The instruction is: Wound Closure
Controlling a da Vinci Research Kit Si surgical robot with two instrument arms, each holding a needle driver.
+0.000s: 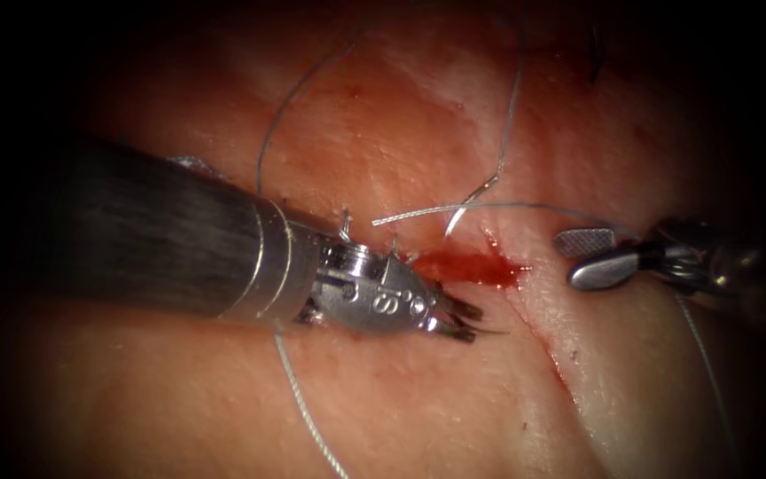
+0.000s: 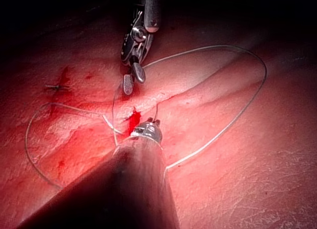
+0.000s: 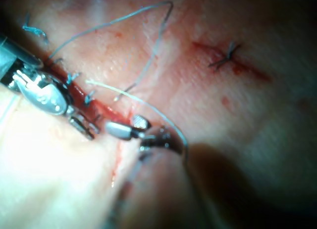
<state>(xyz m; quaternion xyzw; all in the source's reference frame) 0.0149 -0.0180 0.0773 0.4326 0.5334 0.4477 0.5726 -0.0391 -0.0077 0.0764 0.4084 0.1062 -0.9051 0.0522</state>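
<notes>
The cut (image 1: 525, 310) runs across the tissue (image 1: 401, 417), with red fluid (image 1: 476, 266) pooled at its right end. My left tool (image 1: 461, 320) lies just left of the pool, its dark jaws a little apart and open, with the needle seen between them. The right tool (image 1: 589, 255) waits right of the cut, jaws open and empty; it also shows in the right wrist view (image 3: 130, 126). A thin pale curve, a piece of thread (image 1: 489, 206) (image 3: 143, 104), lies on the tissue above the pool, free of both tools, with its end to the left. Thread (image 1: 511, 106) loops away.
Short cut thread ends (image 1: 345, 222) from stitches stand beside the left tool's wrist. A knotted stitch (image 3: 228, 53) (image 2: 57, 86) sits farther along the tissue. A wide thread loop (image 2: 262, 75) lies over the tissue, and another strand (image 1: 299, 399) trails below the left shaft.
</notes>
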